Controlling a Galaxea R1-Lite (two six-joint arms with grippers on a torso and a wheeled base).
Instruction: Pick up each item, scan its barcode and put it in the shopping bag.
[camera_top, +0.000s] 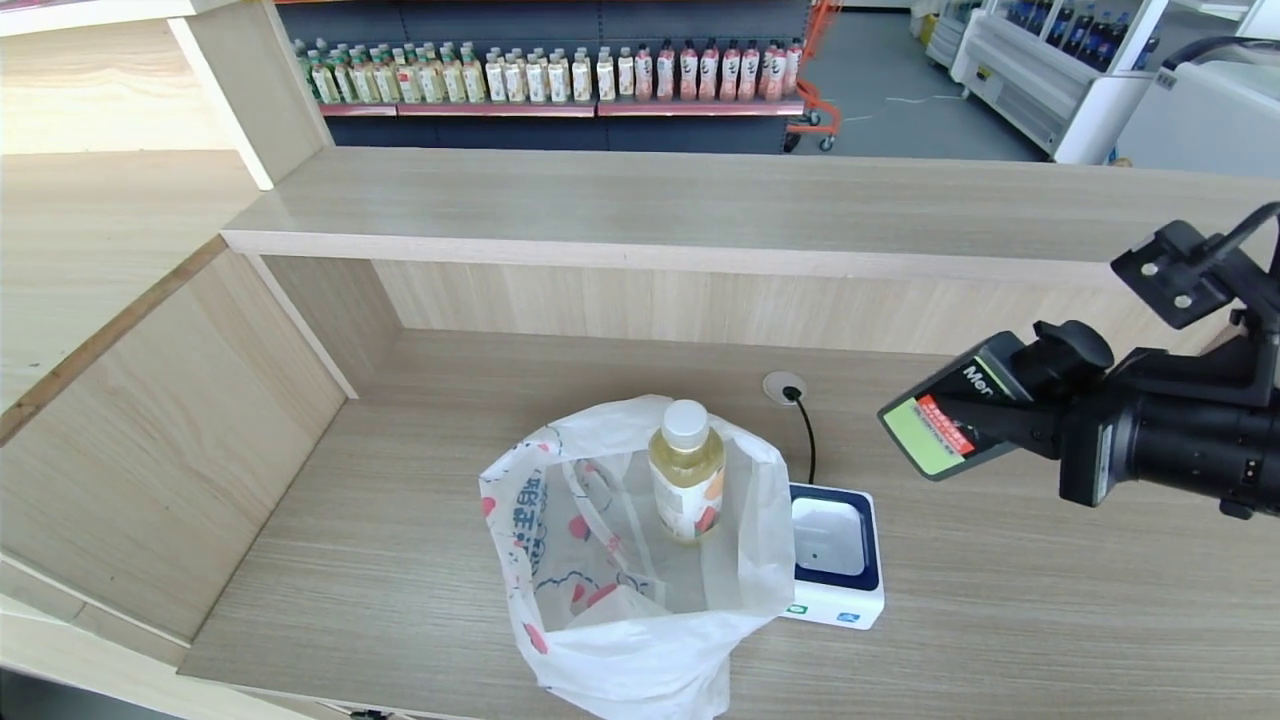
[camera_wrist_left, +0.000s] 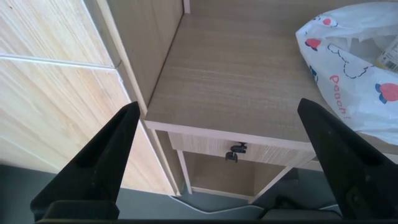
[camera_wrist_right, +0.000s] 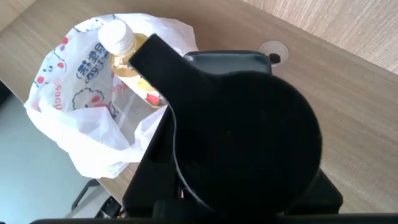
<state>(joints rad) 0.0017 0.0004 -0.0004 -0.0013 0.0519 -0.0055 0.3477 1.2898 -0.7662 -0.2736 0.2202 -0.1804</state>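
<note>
One shopping bag (camera_top: 640, 600) on the tabletop (camera_top: 1000, 620), one bottle (camera_top: 686, 480) upright inside, one scanner (camera_top: 835, 560) just right of it. Farther right, the right claw (camera_top: 1020, 395) pinches one black box (camera_top: 935, 425) — the left claw (camera_wrist_left: 219, 107) is spread, left of the bag.

Pale wood-grain counter (camera_top: 1000, 600): smooth, matt, laminate look. Thin white printed plastic shopping bag (camera_top: 520, 540): crinkled, semi-translucent, slight sheen. Clear plastic bottle with white cap (camera_top: 686, 480): glossy. White-and-navy plastic scanner (camera_top: 870, 590): smooth, shiny. Black box with green label (camera_top: 945, 420): glossy. Left gripper (camera_wrist_left: 219, 106): matt black.
</note>
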